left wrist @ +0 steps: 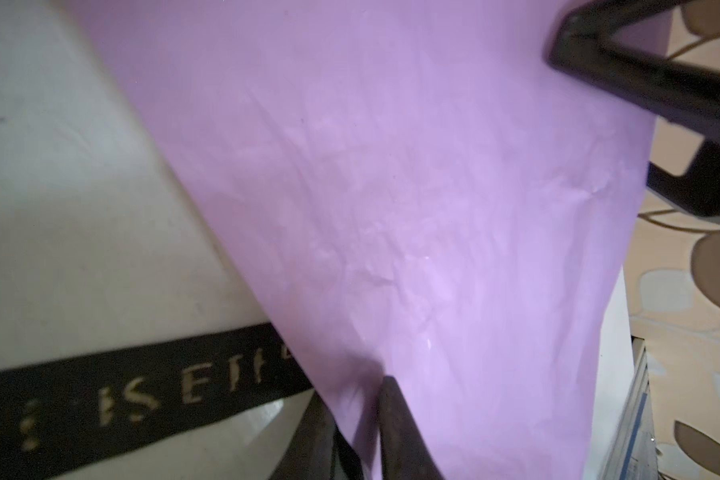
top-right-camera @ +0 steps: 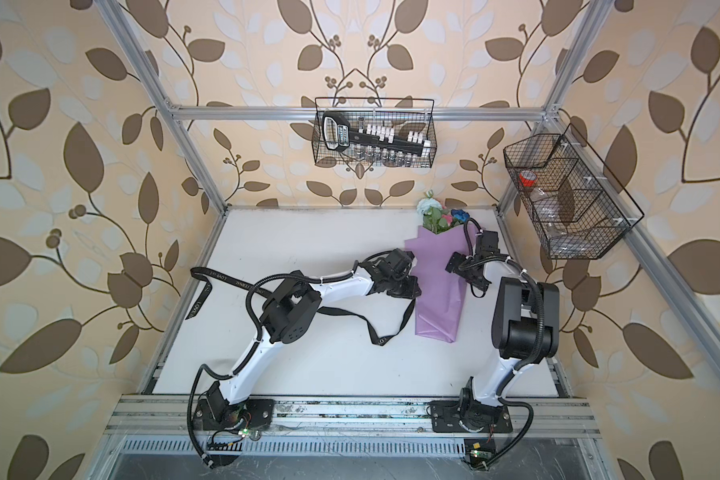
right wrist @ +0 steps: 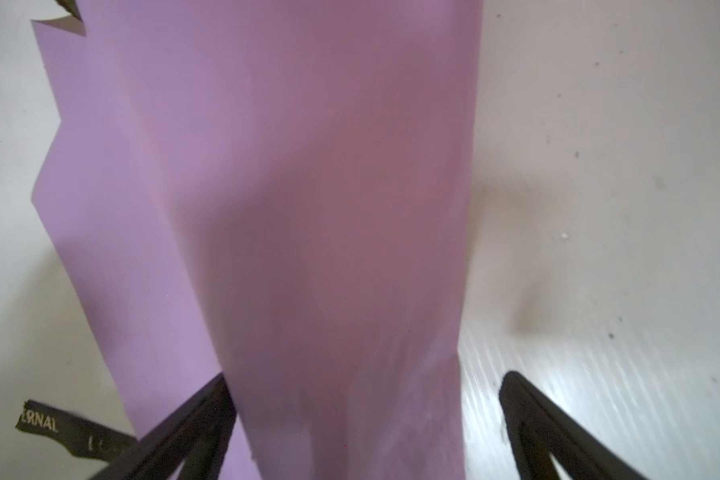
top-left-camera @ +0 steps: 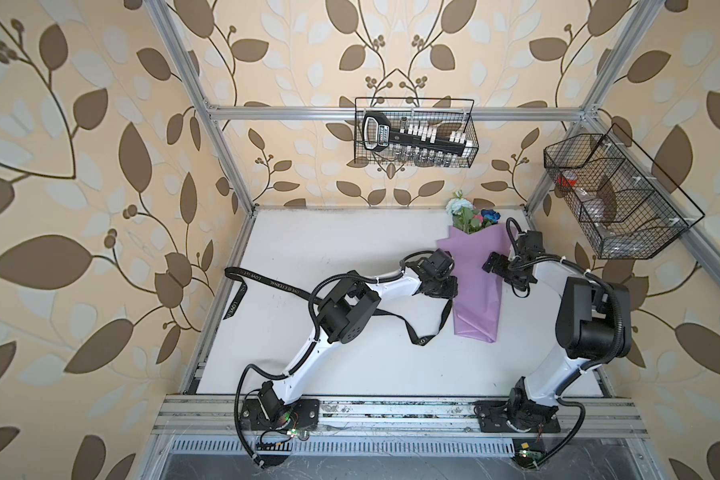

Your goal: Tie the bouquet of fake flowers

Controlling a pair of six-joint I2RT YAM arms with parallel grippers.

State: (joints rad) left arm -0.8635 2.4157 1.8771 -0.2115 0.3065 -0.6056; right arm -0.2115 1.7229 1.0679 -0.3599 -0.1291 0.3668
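We see the bouquet of fake flowers [top-left-camera: 476, 286] lying on the white table [top-left-camera: 341, 249], right of centre, with its blooms [top-left-camera: 466, 216] toward the back wall and its stems rolled in lilac wrapping paper [right wrist: 308, 208]. The left gripper [left wrist: 352, 390] sits at the paper's left edge, its fingers [left wrist: 395, 415] narrow and that edge pinched between them. The right gripper [right wrist: 364, 378] is spread wide and straddles the paper's right edge, one finger on each side. A black ribbon [top-left-camera: 267, 282] with pale lettering trails across the table from the left and slips under the paper beside the left gripper.
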